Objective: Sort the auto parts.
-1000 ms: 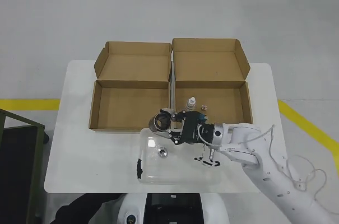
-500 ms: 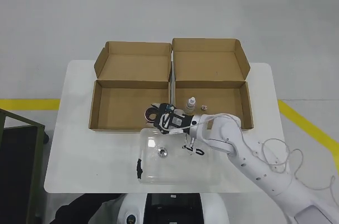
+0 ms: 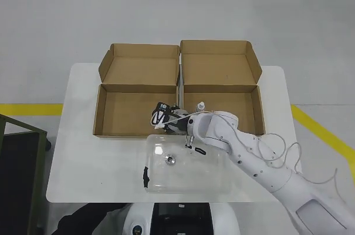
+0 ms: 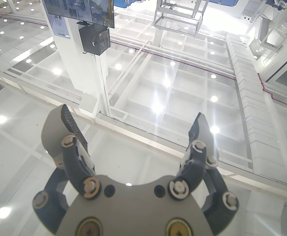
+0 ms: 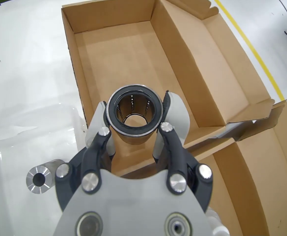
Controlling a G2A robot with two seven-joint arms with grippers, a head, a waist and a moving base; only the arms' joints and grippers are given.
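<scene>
My right gripper [image 5: 135, 110] is shut on a black cylindrical linear bearing [image 5: 135, 121], with ball rows showing inside its bore. It hangs over the near right corner of the left cardboard box [image 5: 123, 57]; from above, the right gripper [image 3: 163, 115] sits at that box [image 3: 127, 111] by its dividing wall. A small metal bushing [image 3: 170, 159] lies in the clear plastic tray [image 3: 159, 179]; it also lies beside my wrist as the metal bushing [image 5: 39, 179]. My left gripper [image 4: 133, 128] is open and points at the ceiling.
The right cardboard box [image 3: 239, 108] holds a small white bottle [image 3: 200, 106]. Both boxes have their lids folded back toward the far table edge. A black clip [image 3: 145, 177] marks the tray's left rim. The white table [image 3: 83, 153] is bare left of the tray.
My right arm has carried the bearing from above the tray's far edge leftward and away, over the left box's corner. The arm has swung across the tray.
</scene>
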